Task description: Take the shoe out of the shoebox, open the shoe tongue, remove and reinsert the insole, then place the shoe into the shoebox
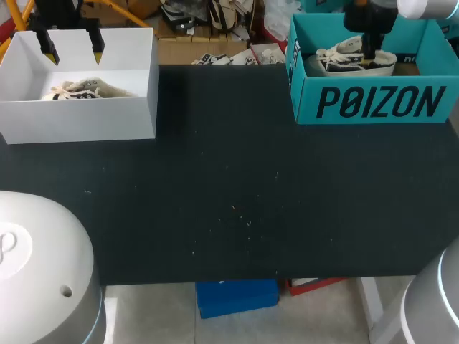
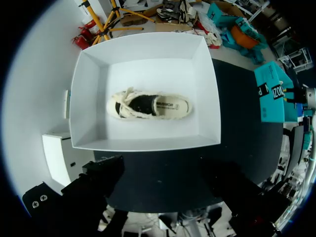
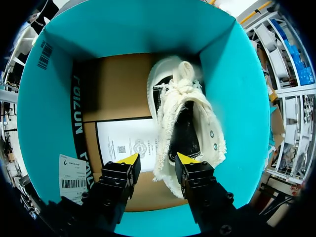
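Observation:
Two cream canvas shoes are in view. One shoe [image 1: 356,61] [image 3: 185,123] lies in the teal shoebox [image 1: 373,104] [image 3: 237,98] at the back right. My right gripper [image 1: 370,51] [image 3: 158,160] is down inside that box, shut on the shoe's side wall by the collar, one finger inside the opening and the other outside. The other shoe [image 1: 82,89] [image 2: 150,104] stands upright in the white box [image 1: 79,122] [image 2: 143,140] at the back left. My left gripper [image 1: 72,51] [image 2: 168,190] hangs open above the white box, holding nothing.
A paper sheet [image 3: 126,140] lies on the teal box's cardboard floor beside the shoe. The dark table [image 1: 229,201] stretches between the two boxes and toward the front edge.

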Controlling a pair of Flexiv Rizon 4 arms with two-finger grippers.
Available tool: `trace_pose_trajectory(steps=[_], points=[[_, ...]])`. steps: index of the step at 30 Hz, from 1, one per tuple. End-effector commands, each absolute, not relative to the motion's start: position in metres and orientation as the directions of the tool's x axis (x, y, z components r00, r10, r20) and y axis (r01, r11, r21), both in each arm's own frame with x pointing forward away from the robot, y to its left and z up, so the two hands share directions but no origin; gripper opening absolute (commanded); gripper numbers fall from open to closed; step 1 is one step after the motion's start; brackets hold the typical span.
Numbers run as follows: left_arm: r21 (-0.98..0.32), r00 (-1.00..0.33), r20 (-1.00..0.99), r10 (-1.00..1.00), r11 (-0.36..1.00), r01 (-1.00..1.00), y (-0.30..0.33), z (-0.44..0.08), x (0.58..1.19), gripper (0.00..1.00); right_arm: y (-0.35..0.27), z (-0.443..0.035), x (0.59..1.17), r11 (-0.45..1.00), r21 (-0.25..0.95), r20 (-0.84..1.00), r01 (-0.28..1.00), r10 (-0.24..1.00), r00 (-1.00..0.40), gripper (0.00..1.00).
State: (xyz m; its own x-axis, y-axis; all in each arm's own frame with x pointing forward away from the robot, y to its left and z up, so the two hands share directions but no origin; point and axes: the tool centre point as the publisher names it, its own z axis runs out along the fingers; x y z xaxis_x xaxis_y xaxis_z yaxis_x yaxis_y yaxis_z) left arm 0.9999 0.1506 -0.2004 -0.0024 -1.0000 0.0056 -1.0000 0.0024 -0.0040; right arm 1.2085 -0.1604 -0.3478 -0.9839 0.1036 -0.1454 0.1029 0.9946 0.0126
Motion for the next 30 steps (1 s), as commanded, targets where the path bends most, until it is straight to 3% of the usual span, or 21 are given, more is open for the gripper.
trace_pose_trajectory(steps=[1, 22, 24, 30], points=[[-0.002, -0.001, 0.003, -1.0, 0.001, -1.0, 0.151, -0.2, 1.0, 1.0, -0.16, -0.364, 1.22, 0.995, 0.019, -0.105, 0.1, 0.101, -0.989, 0.43], [-0.002, -0.001, 0.003, -1.0, 0.001, -1.0, 0.151, -0.2, 1.0, 1.0, -0.16, -0.41, 1.224, 0.998, 0.004, -0.074, 0.059, 0.06, -0.995, 0.39], [-0.002, -0.001, 0.003, -1.0, 0.001, -1.0, 0.151, -0.2, 1.0, 1.0, -0.16, -0.411, 1.225, 0.998, 0.001, -0.074, 0.057, 0.057, -0.996, 0.34], [-0.002, -0.001, 0.003, -1.0, 0.001, -1.0, 0.151, -0.2, 1.0, 1.0, -0.158, -0.415, 1.23, 0.999, -0.035, -0.109, 0.01, 0.006, -0.994, 0.06]])
